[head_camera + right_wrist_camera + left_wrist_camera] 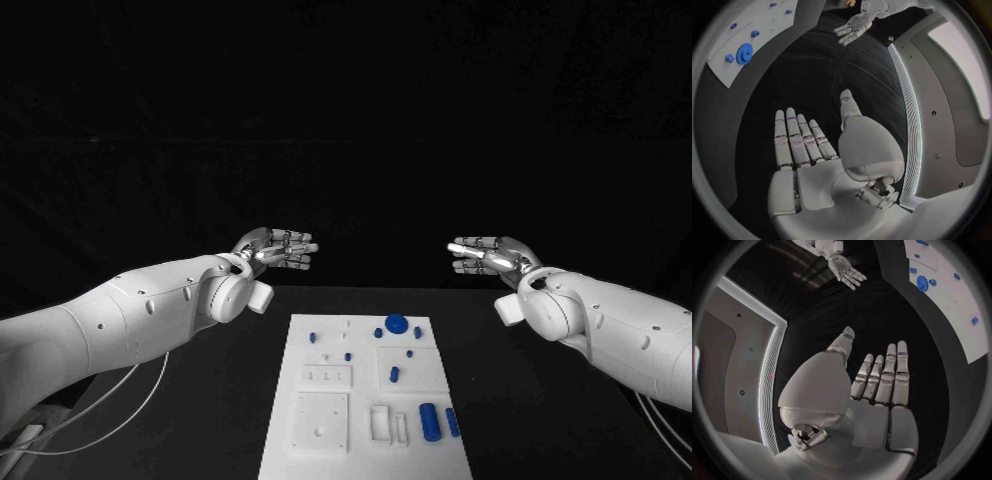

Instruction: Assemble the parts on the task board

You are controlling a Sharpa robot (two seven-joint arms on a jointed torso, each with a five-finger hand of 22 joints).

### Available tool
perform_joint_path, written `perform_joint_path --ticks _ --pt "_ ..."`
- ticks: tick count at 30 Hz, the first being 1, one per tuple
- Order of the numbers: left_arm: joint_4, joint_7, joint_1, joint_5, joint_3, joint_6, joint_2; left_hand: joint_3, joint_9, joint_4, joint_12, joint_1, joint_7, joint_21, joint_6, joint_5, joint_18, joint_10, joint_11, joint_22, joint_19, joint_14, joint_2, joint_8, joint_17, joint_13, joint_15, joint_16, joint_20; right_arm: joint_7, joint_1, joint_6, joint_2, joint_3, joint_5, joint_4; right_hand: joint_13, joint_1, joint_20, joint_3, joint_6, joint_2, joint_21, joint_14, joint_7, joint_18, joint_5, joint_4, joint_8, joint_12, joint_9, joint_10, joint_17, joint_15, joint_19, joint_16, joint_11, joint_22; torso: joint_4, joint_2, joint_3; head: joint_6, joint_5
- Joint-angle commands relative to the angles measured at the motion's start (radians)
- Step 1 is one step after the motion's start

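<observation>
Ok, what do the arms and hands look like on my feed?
Both arms are smooth, glossy white shells with small dark screw dots, rounded at the wrists. The left hand and right hand are silver metal with pale, segmented fingers and white palm covers. Thin white cables trail below the left arm, and another runs under the right arm.

No legible text, labels, numbers or signs anywhere.
</observation>
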State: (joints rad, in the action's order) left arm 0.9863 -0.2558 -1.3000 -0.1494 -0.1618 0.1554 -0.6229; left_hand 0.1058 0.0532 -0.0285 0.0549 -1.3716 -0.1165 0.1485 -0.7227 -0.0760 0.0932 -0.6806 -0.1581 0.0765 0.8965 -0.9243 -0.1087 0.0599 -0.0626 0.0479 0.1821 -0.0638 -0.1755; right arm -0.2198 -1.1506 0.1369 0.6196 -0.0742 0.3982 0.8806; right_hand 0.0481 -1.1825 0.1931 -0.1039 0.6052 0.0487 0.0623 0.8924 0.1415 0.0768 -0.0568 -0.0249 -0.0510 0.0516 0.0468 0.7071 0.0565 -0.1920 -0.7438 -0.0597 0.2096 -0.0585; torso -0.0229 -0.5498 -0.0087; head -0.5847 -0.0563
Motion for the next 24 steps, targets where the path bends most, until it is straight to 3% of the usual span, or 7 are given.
perform_joint_path --ticks 1,4,6,11,17,20,24 --pt "0.004 -0.03 -0.002 0.001 0.001 -0.035 -0.001 -0.041 -0.003 -0.097 -0.007 -0.055 0.015 -0.031 0.077 -0.007 0.003 0.074 0.011 -0.008 -0.032 0.178 -0.064 -0.006 0.01 -0.003 0.021 0.01 -0.019 0.007 0.0 -0.042 0.001 -0.001 -0.026 -0.004 -0.002 0.003 0.001 0.013 -0.02 0.069 -0.006 -0.015 -0.005 0.007 0.009 -0.105 0.005 -0.005 -0.001 -0.028 0.0 -0.008 0.015 0.003 0.006 0.002 0.0002 0.0 0.0001 -0.004 0.002" --pt "0.005 -0.03 -0.002 -0.012 0.001 -0.058 -0.003 -0.156 -0.011 -0.27 -0.019 -0.135 0.045 -0.079 0.206 -0.014 -0.007 0.234 0.031 -0.011 -0.091 0.394 -0.152 -0.018 0.022 -0.012 0.059 0.023 -0.041 0.018 0.0 -0.056 0.002 -0.001 -0.028 -0.008 -0.006 -0.066 0.013 -0.028 -0.107 0.135 -0.012 -0.171 -0.034 -0.006 0.007 -0.225 0.008 -0.009 -0.004 -0.139 -0.006 -0.024 0.143 0.008 0.01 0.008 -0.0001 -0.001 0.0008 -0.004 0.001" --pt "0.005 -0.031 -0.002 -0.023 0.001 -0.073 -0.006 -0.2 -0.015 -0.27 -0.023 -0.139 0.053 -0.088 0.268 -0.015 -0.008 0.309 0.038 -0.013 -0.127 0.457 -0.177 -0.023 0.026 -0.016 0.065 0.028 -0.049 0.023 0.0 -0.067 0.003 -0.001 -0.029 -0.014 -0.013 -0.122 0.034 -0.089 -0.218 0.21 -0.022 -0.385 -0.046 -0.024 0.004 -0.276 0.015 -0.015 -0.011 -0.299 -0.015 -0.054 0.282 0.017 0.029 0.017 -0.0005 -0.001 0.001 -0.002 0.001" --pt "-0.009 -0.034 -0.004 -0.04 0.001 -0.097 -0.011 -0.224 -0.015 -0.27 -0.022 -0.131 0.052 -0.085 0.286 -0.015 -0.008 0.331 0.027 -0.013 -0.173 0.483 -0.188 -0.021 0.024 -0.016 0.065 0.024 -0.054 0.017 0.001 -0.073 0.006 -0.001 -0.031 -0.036 -0.02 -0.168 0.057 -0.088 -0.277 0.236 -0.03 -0.543 -0.083 -0.039 0.0 -0.275 0.018 -0.023 -0.014 -0.413 -0.024 -0.074 0.441 0.028 0.014 0.026 -0.0005 -0.001 0.0002 -0.002 0.002" --pt "-0.051 -0.029 -0.009 -0.047 0.001 -0.129 -0.026 -0.111 0.01 -0.133 0.012 -0.099 -0.023 -0.016 -0.173 -0.026 -0.012 -0.272 -0.004 0.004 0.018 -0.055 -0.035 0.028 0.005 0.007 -0.013 -0.075 0.015 0.004 0.001 -0.09 0.017 -0.001 -0.032 -0.08 -0.012 -0.245 0.055 0.049 -0.175 0.16 -0.025 -0.419 -0.027 -0.02 -0.075 -0.259 0.011 -0.017 -0.008 -0.267 -0.018 -0.063 0.407 0.021 0.036 0.022 -0.0001 -0.002 0.0013 -0.002 0.004" --pt "-0.065 -0.024 -0.011 -0.052 0.001 -0.136 -0.039 -0.103 0.019 0.0 0.021 -0.077 -0.019 0.03 -0.258 -0.048 -0.026 -0.405 0.021 0.018 0.098 -0.18 0.046 0.029 -0.004 0.01 -0.062 -0.13 0.064 0.0 0.001 -0.093 0.024 -0.001 -0.031 -0.1 0.002 -0.209 0.033 0.113 0.034 0.073 -0.009 -0.13 0.032 -0.011 -0.115 -0.081 0.002 -0.007 0.002 -0.036 -0.001 -0.031 0.284 0.008 0.015 0.013 0.0006 -0.001 0.001 -0.007 0.006" --pt "-0.071 -0.015 -0.012 -0.069 0.001 -0.146 -0.062 -0.075 0.05 0.051 0.066 -0.111 0.008 0.074 -0.385 -0.106 -0.027 -0.54 0.077 0.039 0.159 -0.276 0.086 0.078 -0.025 0.016 -0.111 -0.19 0.105 -0.003 0.001 -0.079 0.033 -0.001 -0.015 -0.121 0.014 -0.156 -0.002 0.124 0.357 -0.023 0.02 0.087 0.03 -0.013 -0.172 0.122 -0.014 0.005 0.033 0.278 0.015 0.008 0.082 -0.002 -0.033 -0.002 0.0006 -0.001 0.0011 -0.008 0.005"
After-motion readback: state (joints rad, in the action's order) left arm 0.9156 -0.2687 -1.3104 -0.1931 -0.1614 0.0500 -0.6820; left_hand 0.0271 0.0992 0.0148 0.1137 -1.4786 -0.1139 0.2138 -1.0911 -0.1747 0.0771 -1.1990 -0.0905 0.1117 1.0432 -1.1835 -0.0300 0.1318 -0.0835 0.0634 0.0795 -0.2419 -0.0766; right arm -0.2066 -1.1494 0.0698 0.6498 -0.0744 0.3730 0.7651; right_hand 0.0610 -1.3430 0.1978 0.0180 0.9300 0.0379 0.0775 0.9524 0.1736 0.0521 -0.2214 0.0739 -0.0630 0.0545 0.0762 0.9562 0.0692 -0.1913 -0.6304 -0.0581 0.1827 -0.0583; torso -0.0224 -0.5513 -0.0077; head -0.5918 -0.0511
